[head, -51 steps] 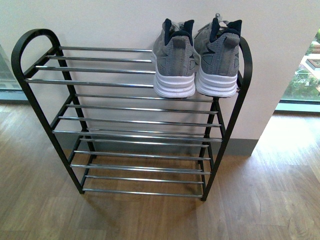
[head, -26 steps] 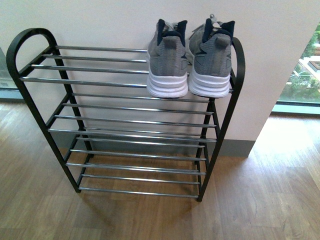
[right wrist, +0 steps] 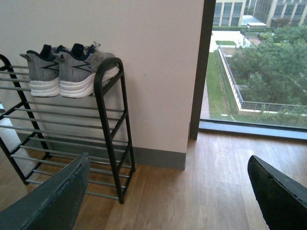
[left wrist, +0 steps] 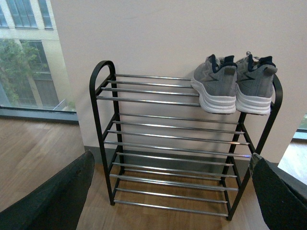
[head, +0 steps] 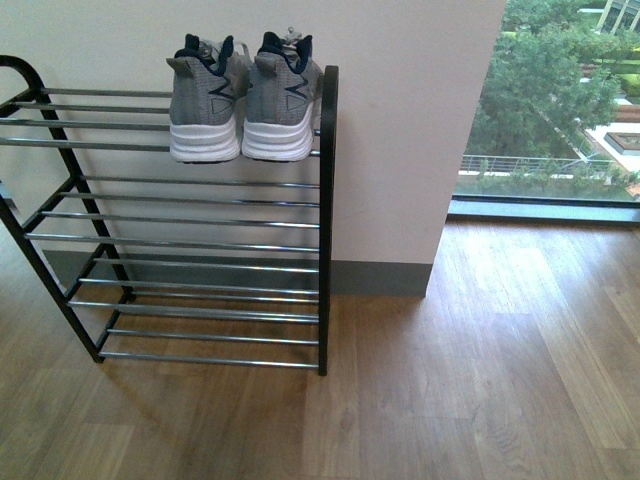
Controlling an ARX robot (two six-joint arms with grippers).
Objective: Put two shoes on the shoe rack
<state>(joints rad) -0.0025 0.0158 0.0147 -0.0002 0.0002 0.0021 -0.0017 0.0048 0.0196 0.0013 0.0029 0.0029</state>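
Standing on the top tier of the shoe rack (head: 327, 200) are two grey knit sneakers, the inner shoe (head: 205, 100) and the outer shoe (head: 282, 98), side by side with their thick white soles meeting, heels toward the front camera and toes toward the pale wall (head: 400, 120). The outer shoe sits just beside the rack's right-hand arched end. The rack counts four tiers of shiny chrome bars in a black metal frame. Its left end is partly cut off by the picture's edge in the front view, though the left wrist view shows its rounded arch whole. The shoes' toes and most of the lacing are hidden behind the navy-lined collars. The rack stands on a wood-grain floor (head: 480, 380), beside a window (head: 550, 100) with trees outside. The left gripper (left wrist: 171, 165) has its jaws spread wide on nothing; only two dark, rough-looking fingers (left wrist: 57, 196) show, cut off by the picture's edge. The right gripper (right wrist: 168, 160) likewise gapes empty, with two dark fingers in sight
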